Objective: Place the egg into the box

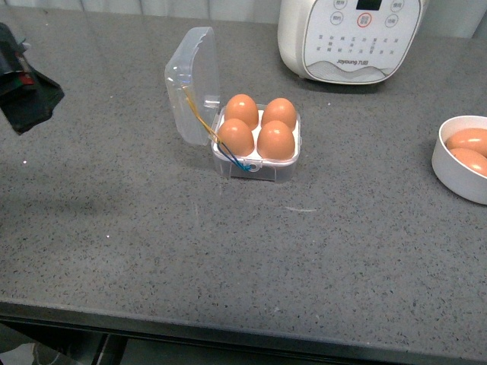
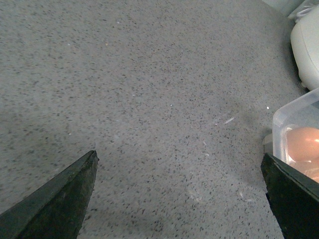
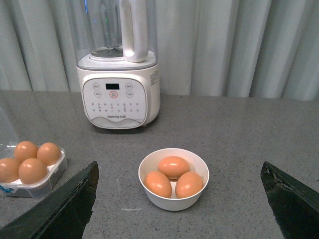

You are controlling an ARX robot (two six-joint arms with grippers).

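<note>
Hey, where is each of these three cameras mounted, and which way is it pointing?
Front: on the robot's body, looking down over the counter at the box, blender and bowl; left arm at the edge.
Left wrist: on the left arm, facing down at bare counter and a box corner; open left hand frames it.
Right wrist: on the right arm, low, facing bowl, blender, curtain; open right hand shows.
Shared: all three see the box.

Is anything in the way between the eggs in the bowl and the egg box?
Nothing sits on the counter between the bowl and the box, and its lid is open. But all four slots already hold eggs, so no free slot shows.
</note>
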